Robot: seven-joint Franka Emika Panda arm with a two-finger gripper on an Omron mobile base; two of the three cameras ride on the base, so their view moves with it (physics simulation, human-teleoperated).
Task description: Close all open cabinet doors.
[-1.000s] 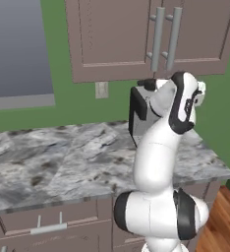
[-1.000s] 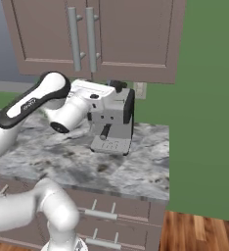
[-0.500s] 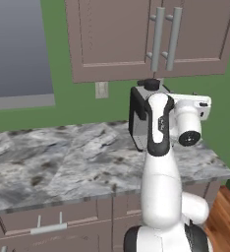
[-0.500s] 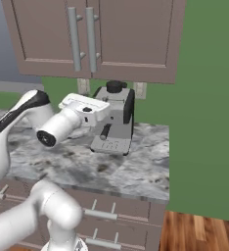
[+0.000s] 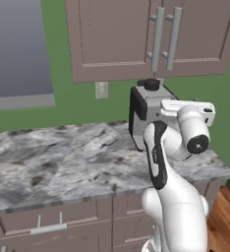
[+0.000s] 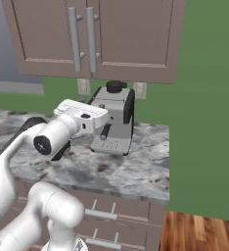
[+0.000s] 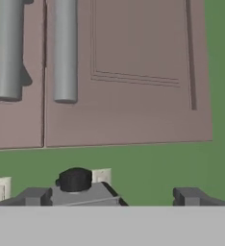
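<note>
**A:** ok so where are the cabinet doors [image 6: 94, 37] right now? In the right base view I see a pair of them up on the wall over the tabletop [image 6: 121, 169], both with those long silver bar handles [image 6: 82, 37] side by side.

**B:** yep, same pair in the hand view, right door [image 7: 129, 72] takes up most of it. Honestly they both look flush and shut to me, seams line up along the bottom edge. No door standing open in these shots.

**A:** and the gripper [image 7: 112, 197]?

**B:** spread wide, nothing between the fingertips [image 7: 35, 196]. It's pointed at the wall just below the doors, hovering in front of the coffee machine [image 6: 114, 120], whose black knob [image 7: 75, 180] pokes up between the tips.

**A:** so what's the play?

**B:** my guess: treat this pair as done and go hunting for an open one elsewhere. When swinging the arm away, lift clear of the coffee machine first so the wrist doesn't clip it. Then push any open door on its flat panel near the handle side, not on the bar.
</note>
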